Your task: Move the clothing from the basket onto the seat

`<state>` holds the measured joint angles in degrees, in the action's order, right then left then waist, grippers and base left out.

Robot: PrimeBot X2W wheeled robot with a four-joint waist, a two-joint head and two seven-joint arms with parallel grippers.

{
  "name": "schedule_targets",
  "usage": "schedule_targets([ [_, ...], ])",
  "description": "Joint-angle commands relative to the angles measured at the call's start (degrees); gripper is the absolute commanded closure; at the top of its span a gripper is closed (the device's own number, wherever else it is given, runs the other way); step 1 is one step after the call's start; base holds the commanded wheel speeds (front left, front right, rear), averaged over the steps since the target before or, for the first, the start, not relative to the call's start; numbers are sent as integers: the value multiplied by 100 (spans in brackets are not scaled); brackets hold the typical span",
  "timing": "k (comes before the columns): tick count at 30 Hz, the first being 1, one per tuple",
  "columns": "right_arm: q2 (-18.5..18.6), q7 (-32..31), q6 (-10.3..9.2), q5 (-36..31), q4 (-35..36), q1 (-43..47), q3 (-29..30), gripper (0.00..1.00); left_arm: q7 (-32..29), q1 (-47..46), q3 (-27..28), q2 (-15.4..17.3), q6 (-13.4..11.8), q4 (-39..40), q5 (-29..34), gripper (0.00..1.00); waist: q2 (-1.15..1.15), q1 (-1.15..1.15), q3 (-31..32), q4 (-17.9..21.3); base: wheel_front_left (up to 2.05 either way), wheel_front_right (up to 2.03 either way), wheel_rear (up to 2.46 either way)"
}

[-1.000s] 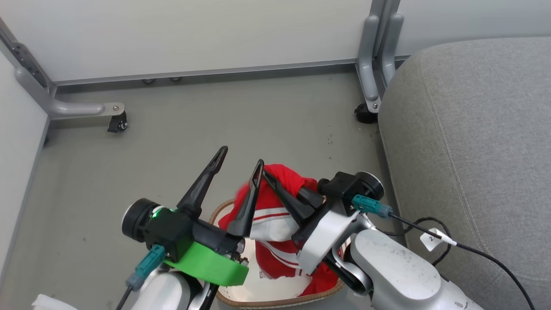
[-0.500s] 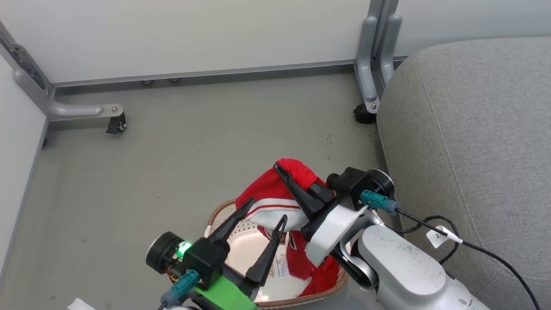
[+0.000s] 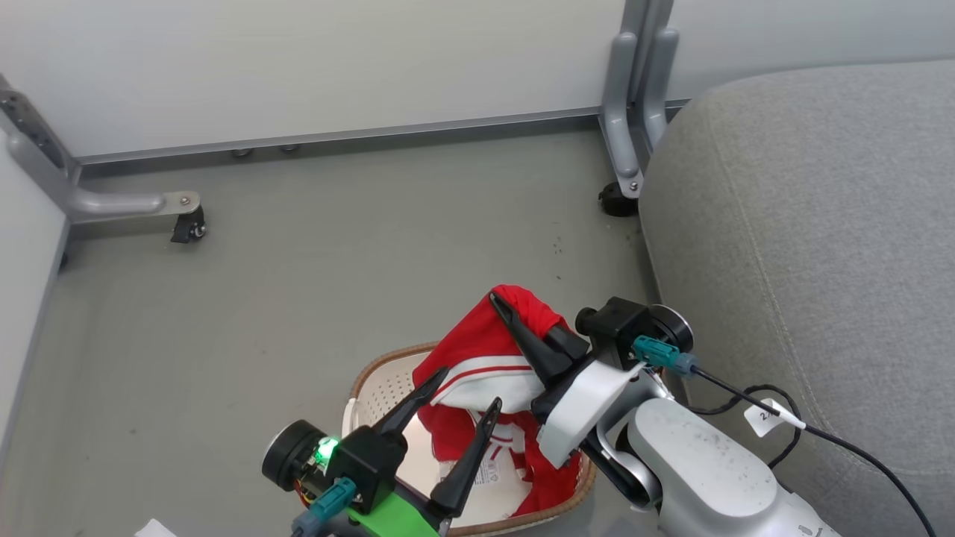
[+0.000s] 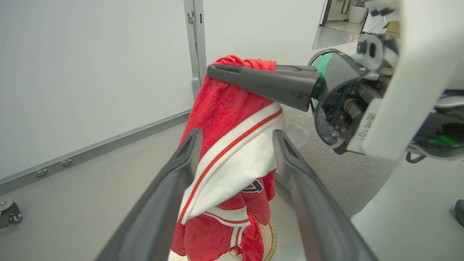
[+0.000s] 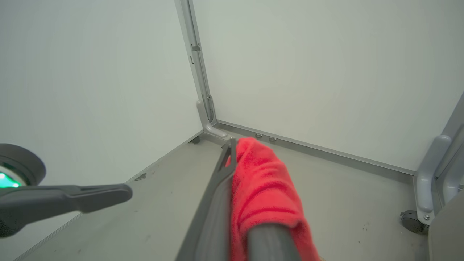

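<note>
My right gripper (image 3: 498,300) is shut on the top fold of the red clothing (image 3: 477,350), which hangs from it with its white striped panel facing me. The lower fabric trails into the cream basket (image 3: 377,382) below. In the right wrist view the clothing (image 5: 264,188) bunches between the shut fingers of the right gripper (image 5: 232,145). My left gripper (image 3: 470,388) is open, lower and to the left. In the left wrist view the left gripper (image 4: 235,136) has one finger on each side of the hanging clothing (image 4: 232,108). The grey seat (image 3: 806,224) lies to the right.
Grey floor (image 3: 336,246) stretches ahead to white partition panels. A metal partition leg with a caster (image 3: 618,200) stands by the seat's far corner, and another caster (image 3: 186,224) is at the far left. A black cable with a tag (image 3: 768,418) lies over the seat's edge.
My left gripper has dropped from beside the lifted clothing to a lower spot over the basket, still open. The right gripper keeps its hold. The camera has shifted slightly.
</note>
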<state>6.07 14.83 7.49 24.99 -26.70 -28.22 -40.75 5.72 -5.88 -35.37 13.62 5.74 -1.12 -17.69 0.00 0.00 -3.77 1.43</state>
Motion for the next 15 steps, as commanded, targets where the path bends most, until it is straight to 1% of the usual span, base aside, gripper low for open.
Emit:
schedule_targets([
  [1,-3,40,0,-42,-19,86,36,100,37,70,-6,42,-22,-23,-17,0,0,0,-23,116,0,0,0],
  [6,-31,34,0,-55,-25,59,97,100,81,11,-34,42,-50,-43,-22,0,0,0,-91,457,0,0,0],
  [15,-37,42,0,-66,-32,58,271,100,94,-168,-75,56,-88,-67,3,0,0,0,-200,1327,0,0,0],
])
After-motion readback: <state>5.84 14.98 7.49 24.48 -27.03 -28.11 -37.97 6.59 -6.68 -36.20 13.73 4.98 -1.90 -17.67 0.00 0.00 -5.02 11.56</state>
